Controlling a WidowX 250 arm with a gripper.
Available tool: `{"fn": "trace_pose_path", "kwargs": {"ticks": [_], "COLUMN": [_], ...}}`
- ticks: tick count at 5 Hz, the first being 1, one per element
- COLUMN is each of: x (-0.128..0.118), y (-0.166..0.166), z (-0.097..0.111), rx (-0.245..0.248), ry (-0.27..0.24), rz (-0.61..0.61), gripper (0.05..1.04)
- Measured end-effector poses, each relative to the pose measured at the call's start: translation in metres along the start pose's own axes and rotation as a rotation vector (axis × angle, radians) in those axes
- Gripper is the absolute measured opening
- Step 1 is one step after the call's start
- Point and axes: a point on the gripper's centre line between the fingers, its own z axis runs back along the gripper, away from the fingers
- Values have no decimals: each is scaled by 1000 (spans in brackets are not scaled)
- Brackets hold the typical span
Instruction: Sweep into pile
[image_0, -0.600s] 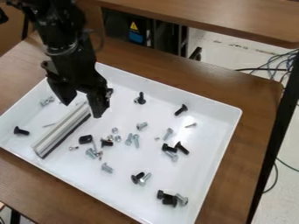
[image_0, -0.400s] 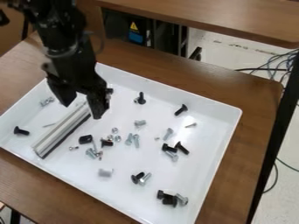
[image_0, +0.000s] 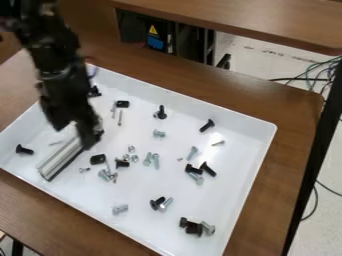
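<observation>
Bar (image_0: 59, 161) lies in the tray's (image_0: 220, 110) left part, long axis slanting from near the lower-left edge toward the top corner; arm (image_0: 57, 62) hangs steeply over its upper end, end effector (image_0: 73, 135) spread wide!

A brown wood-grain surface (image_0: 294, 150), with a rounded corner at upper right and a dark edge running down its right side, is carrying a shallow white rectangular tray (image_0: 220, 200) with raised walls and rounded corners. The tray is lying flat and directly on the surface, sitting diagonally across the view, its near corner running past the bottom edge. Brown wood is showing behind the tray, along its right side and at lower left.
</observation>
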Motion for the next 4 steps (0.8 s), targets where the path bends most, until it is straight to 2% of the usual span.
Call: {"fn": "trace_pose_path", "kwargs": {"ticks": [1,2,4], "x": [-4,-8,-3], "y": [22,41,47], "z": [-20,-44,-58], "rx": [4,-9,24], "ry": [30,37,6], "rz": [-22,-74,-142], "gripper": [999,999,999]}}
